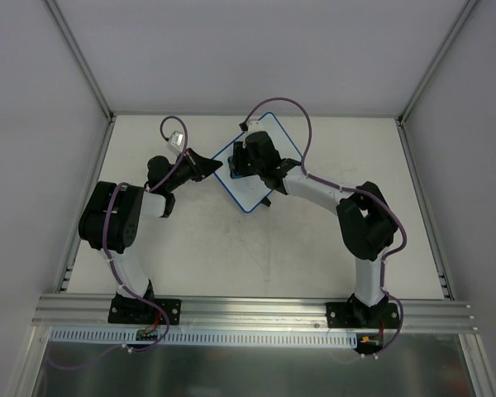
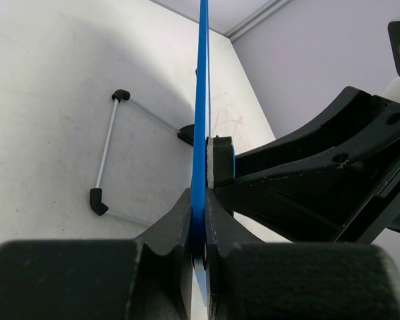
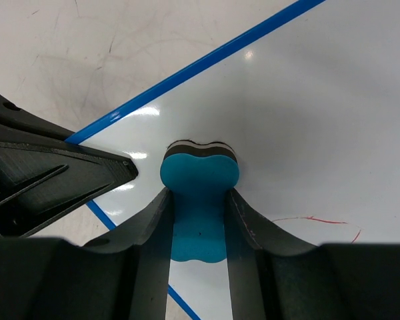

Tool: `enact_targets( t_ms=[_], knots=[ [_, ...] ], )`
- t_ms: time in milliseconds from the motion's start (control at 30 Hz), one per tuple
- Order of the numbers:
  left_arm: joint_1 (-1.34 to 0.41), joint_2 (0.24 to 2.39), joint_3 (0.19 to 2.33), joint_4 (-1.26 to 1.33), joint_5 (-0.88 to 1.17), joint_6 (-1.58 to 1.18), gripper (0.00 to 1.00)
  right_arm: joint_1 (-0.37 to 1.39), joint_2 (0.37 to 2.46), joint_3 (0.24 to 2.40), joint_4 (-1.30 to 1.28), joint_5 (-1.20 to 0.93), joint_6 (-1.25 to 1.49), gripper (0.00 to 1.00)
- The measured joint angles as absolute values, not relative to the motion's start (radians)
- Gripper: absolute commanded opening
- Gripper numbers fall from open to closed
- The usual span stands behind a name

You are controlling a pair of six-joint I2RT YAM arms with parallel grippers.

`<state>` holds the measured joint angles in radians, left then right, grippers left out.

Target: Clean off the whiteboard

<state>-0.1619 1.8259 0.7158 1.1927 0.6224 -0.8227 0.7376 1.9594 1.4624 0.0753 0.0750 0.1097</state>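
Whiteboard point(image 1: 245, 191) sits mid-rear on the tabletop point(image 1: 256, 256), turned diagonal. Left hand point(image 1: 208, 165) is pressed together on its blue rim at the left edge. Right hand point(image 1: 246, 159) is pinching a blue eraser point(image 3: 200, 180), with the felt face down on the board. A thin red scribble point(image 3: 320, 221) is left just beside the eraser, off to the side of the right hand. Risks as I judge them: the rim pinch is shallow, so a hard sideways wipe could pull the board out of the left hand or swing it round. The two hands sit very near each other, so a stroke toward the held edge could knock them together. The eraser may twist between the fingers under pressure, or the stroke may miss the faint red line.
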Motion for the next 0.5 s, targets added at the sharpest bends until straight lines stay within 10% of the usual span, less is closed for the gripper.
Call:
enact_targets(
  t_ms=[500],
  knots=[
    [-0.162,1.827,0.716,1.197,0.624,-0.824,0.00,0.591,1.907,1.264,0.237,-0.068,0.279,0.00]
  ],
)
